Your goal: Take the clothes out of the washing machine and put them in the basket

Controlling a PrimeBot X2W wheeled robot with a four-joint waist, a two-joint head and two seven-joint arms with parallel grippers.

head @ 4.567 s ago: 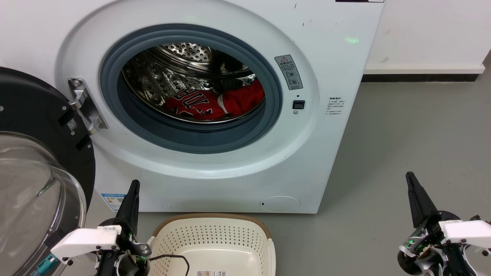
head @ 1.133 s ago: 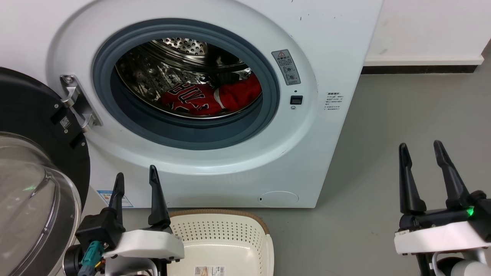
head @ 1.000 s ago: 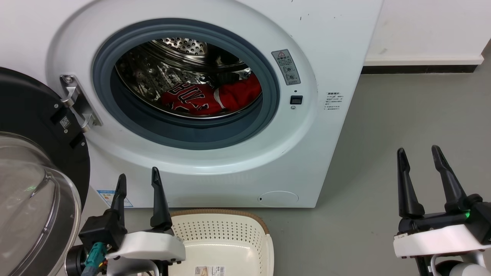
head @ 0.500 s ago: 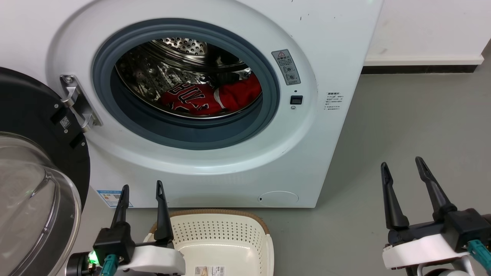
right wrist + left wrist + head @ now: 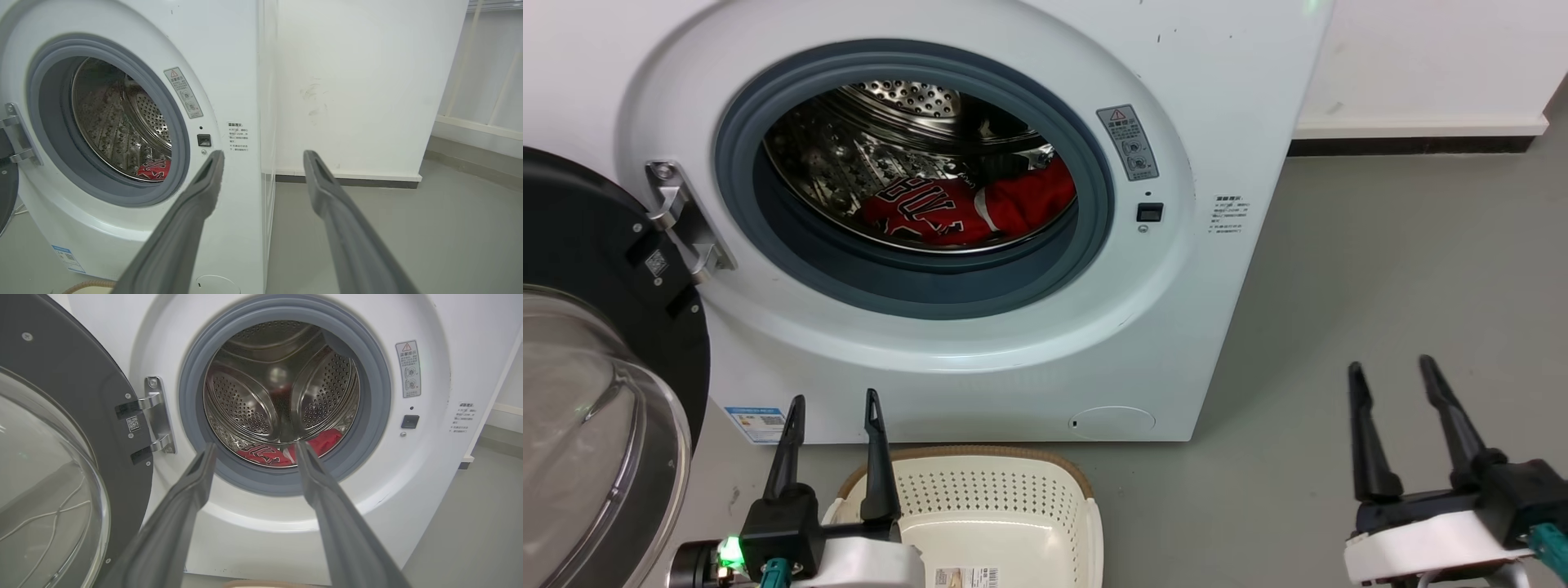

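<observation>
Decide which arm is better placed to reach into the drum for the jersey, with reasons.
Left. The left gripper, open, sits below the porthole, and its wrist view frames the jersey between its fingers. The right gripper, also open, sits off to the side of the washer.
</observation>
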